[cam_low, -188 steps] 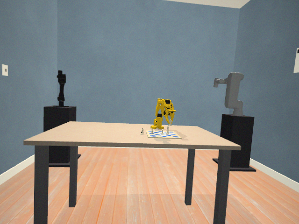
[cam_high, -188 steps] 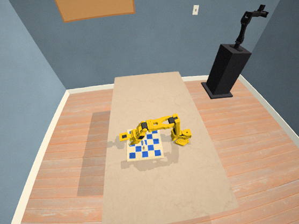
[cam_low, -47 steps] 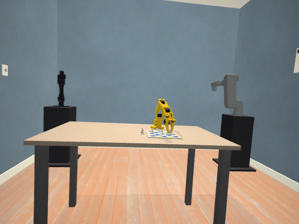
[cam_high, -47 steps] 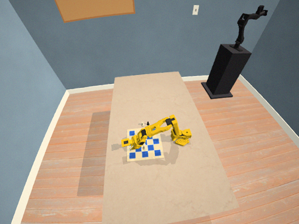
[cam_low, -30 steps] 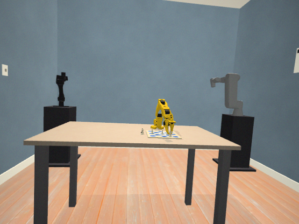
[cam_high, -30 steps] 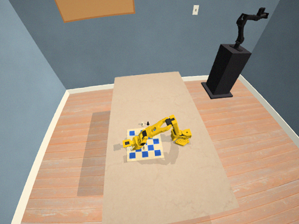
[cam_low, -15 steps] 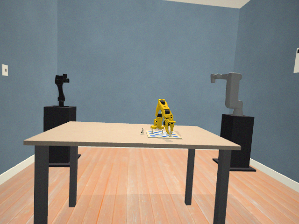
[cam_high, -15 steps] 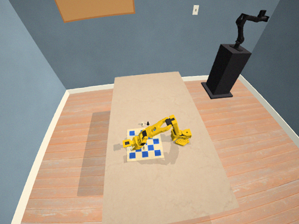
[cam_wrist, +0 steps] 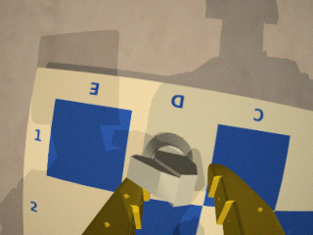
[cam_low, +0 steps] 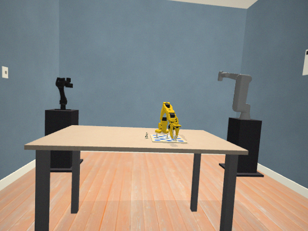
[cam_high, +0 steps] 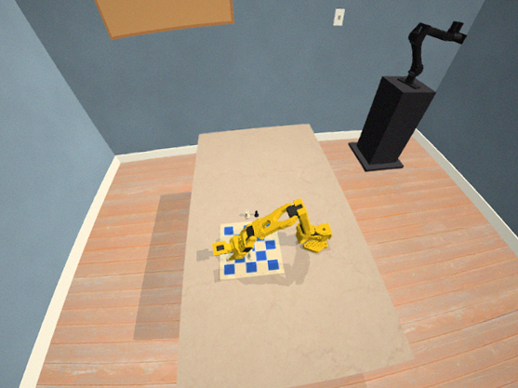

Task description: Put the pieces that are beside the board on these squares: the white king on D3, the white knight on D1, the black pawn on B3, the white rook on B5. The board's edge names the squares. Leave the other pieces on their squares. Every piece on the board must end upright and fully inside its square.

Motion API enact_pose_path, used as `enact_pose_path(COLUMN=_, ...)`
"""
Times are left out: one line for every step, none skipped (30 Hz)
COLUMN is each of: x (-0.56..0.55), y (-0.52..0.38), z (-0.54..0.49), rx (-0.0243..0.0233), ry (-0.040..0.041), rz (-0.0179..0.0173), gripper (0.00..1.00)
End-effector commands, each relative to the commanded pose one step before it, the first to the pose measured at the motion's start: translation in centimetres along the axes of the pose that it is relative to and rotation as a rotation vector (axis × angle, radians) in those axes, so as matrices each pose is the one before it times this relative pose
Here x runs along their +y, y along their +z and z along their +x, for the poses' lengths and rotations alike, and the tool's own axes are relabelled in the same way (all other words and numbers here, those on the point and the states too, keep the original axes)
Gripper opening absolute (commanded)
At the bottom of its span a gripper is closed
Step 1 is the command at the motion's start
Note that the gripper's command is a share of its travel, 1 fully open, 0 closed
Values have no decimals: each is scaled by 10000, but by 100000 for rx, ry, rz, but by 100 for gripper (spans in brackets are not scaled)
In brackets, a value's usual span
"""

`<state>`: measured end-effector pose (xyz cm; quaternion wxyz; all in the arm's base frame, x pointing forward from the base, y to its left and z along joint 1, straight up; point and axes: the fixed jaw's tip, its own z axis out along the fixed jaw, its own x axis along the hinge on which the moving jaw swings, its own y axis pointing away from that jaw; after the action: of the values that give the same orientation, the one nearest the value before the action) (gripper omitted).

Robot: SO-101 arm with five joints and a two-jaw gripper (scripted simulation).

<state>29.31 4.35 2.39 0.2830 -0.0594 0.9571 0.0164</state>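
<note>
We are holding the yellow two-fingered gripper (cam_wrist: 175,184) low over the near-edge row of the blue-and-cream chequered board (cam_wrist: 66,81), which is lying on the beige marbled table top (cam_wrist: 131,14). The jaws are standing slightly apart, wider than the piece between them, so we are judging that they are no longer clamping anything.

The small white knight (cam_wrist: 163,172) is sitting in the centre of the wrist frame, on the cream square just below the letter D and level with the numeral 1, which we are reading as D1. It is lying directly between the two fingers. The left finger (cam_wrist: 131,206) is looking as if it is touching or nearly touching the knight's flank, while a thin gap is showing on the side of the right finger (cam_wrist: 225,199).

The knight's long axis is running up toward the camera, with its round base showing just beyond the blocky head. The head is stretching across the frame from left to lower right. We cannot tell whether it is perfectly upright.

The coming move is calling for a straight lift without brushing that head.

In the top view, a black pawn (cam_high: 257,213) and a pale piece (cam_high: 247,213) are waiting just above the board's upper edge.
</note>
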Motion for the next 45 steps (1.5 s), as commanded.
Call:
enact_pose_path(x=2096, y=3482, z=6336, rx=2049, ry=-1101, rz=-454, gripper=13)
enact_pose_path(x=176, y=-2, z=0, rx=0, ry=1, rz=-32, gripper=13)
enact_pose_path(x=293, y=-4, z=-3, rx=-1, ry=2, rz=-53, gripper=13)
enact_pose_path(x=401, y=-5, z=-1, rx=0, ry=2, rz=-72, gripper=13)
enact_pose_path(x=492, y=-7, z=-3, rx=-1, ry=3, rz=-88, gripper=13)
enact_pose_path(x=549, y=-7, z=0, rx=0, ry=3, rz=-99, gripper=13)
enact_pose_path(x=570, y=-8, z=-1, rx=-1, ry=3, rz=-102, gripper=13)
enact_pose_path(x=549, y=-7, z=2, rx=1, ry=3, rz=-99, gripper=13)
enact_pose_path(x=492, y=-7, z=0, rx=-1, ry=3, rz=-88, gripper=13)
enact_pose_path(x=401, y=-5, z=3, rx=1, ry=2, rz=-72, gripper=13)
enact_pose_path(x=293, y=-4, z=0, rx=0, ry=2, rz=-53, gripper=13)
enact_pose_path(x=176, y=-2, z=2, rx=1, ry=1, rz=-32, gripper=13)
enact_pose_path(x=0, y=0, z=0, rx=0, ry=0, rz=0, gripper=13)
enact_pose_path(x=0, y=0, z=0, rx=0, ry=0, rz=0, gripper=13)
enact_pose_path(x=76, y=-1, z=-1, rx=-1, ry=0, rz=-14, gripper=13)
enact_pose_path(x=12, y=0, z=1, rx=1, ry=0, rz=-2, gripper=13)
enact_pose_path(x=-10, y=-8, z=-51, rx=-1, ry=3, rz=2, gripper=13)
enact_pose_path(x=-60, y=-43, z=-284, rx=-2, ry=17, rz=11, gripper=13)
enact_pose_path(x=-127, y=-95, z=-609, rx=-7, ry=37, rz=23, gripper=13)
enact_pose_path(x=-188, y=-141, z=-888, rx=-9, ry=54, rz=34, gripper=13)
enact_pose_path(x=-221, y=-173, z=-1048, rx=-12, ry=64, rz=40, gripper=13)
enact_pose_path(x=-223, y=-177, z=-1040, rx=-10, ry=64, rz=41, gripper=13)
enact_pose_path(x=-188, y=-155, z=-878, rx=-10, ry=54, rz=34, gripper=13)
enact_pose_path(x=-129, y=-107, z=-594, rx=-6, ry=37, rz=23, gripper=13)
enact_pose_path(x=-60, y=-52, z=-280, rx=-4, ry=17, rz=11, gripper=13)
enact_pose_path(x=-11, y=-8, z=-47, rx=0, ry=3, rz=2, gripper=13)
enact_pose_path(x=1, y=-1, z=-1, rx=-1, ry=0, rz=0, gripper=13)
enact_pose_path(x=-1, y=1, z=1, rx=1, ry=0, rz=0, gripper=13)
enact_pose_path(x=1, y=-1, z=-1, rx=-1, ry=0, rz=0, gripper=13)
enact_pose_path(x=0, y=0, z=0, rx=0, ry=0, rz=0, gripper=13)
enact_pose_path(x=0, y=0, z=0, rx=0, ry=0, rz=0, gripper=13)
enact_pose_path(x=-11, y=-14, z=-39, rx=0, ry=3, rz=2, gripper=13)
enact_pose_path(x=-62, y=-86, z=-234, rx=-3, ry=18, rz=11, gripper=13)
enact_pose_path(x=-133, y=-184, z=-493, rx=-4, ry=38, rz=24, gripper=13)
enact_pose_path(x=-194, y=-274, z=-724, rx=-8, ry=56, rz=35, gripper=13)
enact_pose_path(x=-231, y=-327, z=-850, rx=-8, ry=66, rz=42, gripper=13)
enact_pose_path(x=-231, y=-333, z=-849, rx=-9, ry=66, rz=41, gripper=13)
enact_pose_path(x=-196, y=-284, z=-713, rx=-6, ry=56, rz=35, gripper=13)
enact_pose_path(x=-133, y=-196, z=-486, rx=-5, ry=38, rz=24, gripper=13)
enact_pose_path(x=-63, y=-92, z=-226, rx=-2, ry=18, rz=11, gripper=13)
enact_pose_path(x=-10, y=-17, z=-41, rx=-1, ry=3, rz=2, gripper=13)
enact_pose_path(x=-1, y=1, z=1, rx=1, ry=0, rz=0, gripper=13)
enact_pose_path(x=1, y=-1, z=-1, rx=-1, ry=0, rz=0, gripper=13)
enact_pose_path(x=-1, y=1, z=1, rx=1, ry=0, rz=0, gripper=13)
enact_pose_path(x=1, y=-6, z=-5, rx=-1, ry=0, rz=0, gripper=13)
